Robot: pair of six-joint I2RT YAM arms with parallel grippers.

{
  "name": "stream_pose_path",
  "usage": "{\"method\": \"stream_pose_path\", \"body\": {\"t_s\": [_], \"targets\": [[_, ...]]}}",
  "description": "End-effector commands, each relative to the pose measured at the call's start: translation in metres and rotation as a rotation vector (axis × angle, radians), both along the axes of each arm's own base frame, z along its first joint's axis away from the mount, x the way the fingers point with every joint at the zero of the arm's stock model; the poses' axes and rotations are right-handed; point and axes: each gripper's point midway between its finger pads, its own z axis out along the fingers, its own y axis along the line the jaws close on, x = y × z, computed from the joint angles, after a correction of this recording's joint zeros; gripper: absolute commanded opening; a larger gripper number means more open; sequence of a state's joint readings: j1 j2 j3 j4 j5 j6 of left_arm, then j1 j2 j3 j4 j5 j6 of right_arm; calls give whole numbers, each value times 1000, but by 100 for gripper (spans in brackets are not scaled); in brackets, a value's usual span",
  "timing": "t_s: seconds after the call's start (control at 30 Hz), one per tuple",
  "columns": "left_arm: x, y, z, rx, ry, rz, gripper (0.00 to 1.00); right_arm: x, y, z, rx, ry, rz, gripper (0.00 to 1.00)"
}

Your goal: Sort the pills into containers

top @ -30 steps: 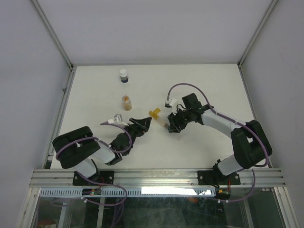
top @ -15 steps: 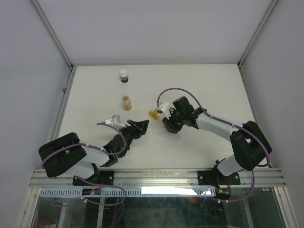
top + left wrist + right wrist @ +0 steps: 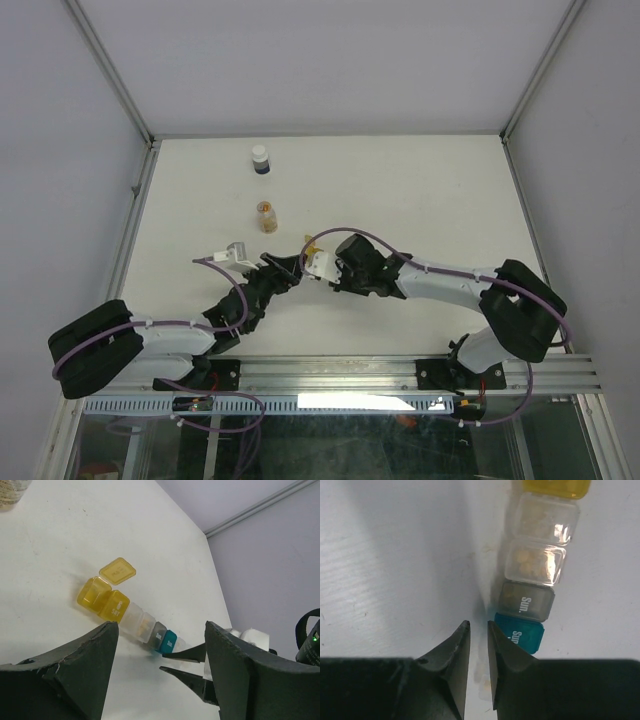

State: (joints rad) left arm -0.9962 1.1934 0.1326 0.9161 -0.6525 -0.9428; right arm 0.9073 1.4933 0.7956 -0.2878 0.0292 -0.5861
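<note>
Containers [image 3: 135,620] on counter [image 3: 420,190], between left tool [image 3: 157,672] and right tool [image 3: 478,630]; two bottles [image 3: 266,215] behind.

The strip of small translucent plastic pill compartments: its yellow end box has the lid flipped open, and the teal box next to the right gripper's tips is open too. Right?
Not quite. On the strip of small translucent plastic pill compartments, the yellow end box does have its lid flipped open, but the teal box is closed. The right wrist view shows its printed lid down, beside the tips of the right gripper.
</note>
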Motion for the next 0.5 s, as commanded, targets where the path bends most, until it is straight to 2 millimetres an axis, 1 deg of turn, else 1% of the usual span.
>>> {"method": "stream_pose_path", "body": {"t_s": [0.0,0.03,0.07,0.13,0.23,0.3,0.4,0.47], "targets": [[-6,9,-4,48,2,4,71,8,-2,10,-50,-92,39,25],[-7,10,-5,49,2,4,71,5,0,12,-36,-73,42,28],[-7,11,-5,51,4,3,71,1,3,15,-10,-43,46,34],[-9,12,-4,68,-8,-9,71,-7,10,28,87,50,57,43],[-15,9,2,95,-63,-59,71,-20,13,53,244,210,80,47],[-19,8,5,107,-106,-93,71,-22,12,73,351,289,83,48],[-21,6,8,114,-140,-116,70,-4,2,94,475,338,-8,46],[-20,1,8,128,-151,-158,67,10,-5,95,495,348,-69,35]]}}
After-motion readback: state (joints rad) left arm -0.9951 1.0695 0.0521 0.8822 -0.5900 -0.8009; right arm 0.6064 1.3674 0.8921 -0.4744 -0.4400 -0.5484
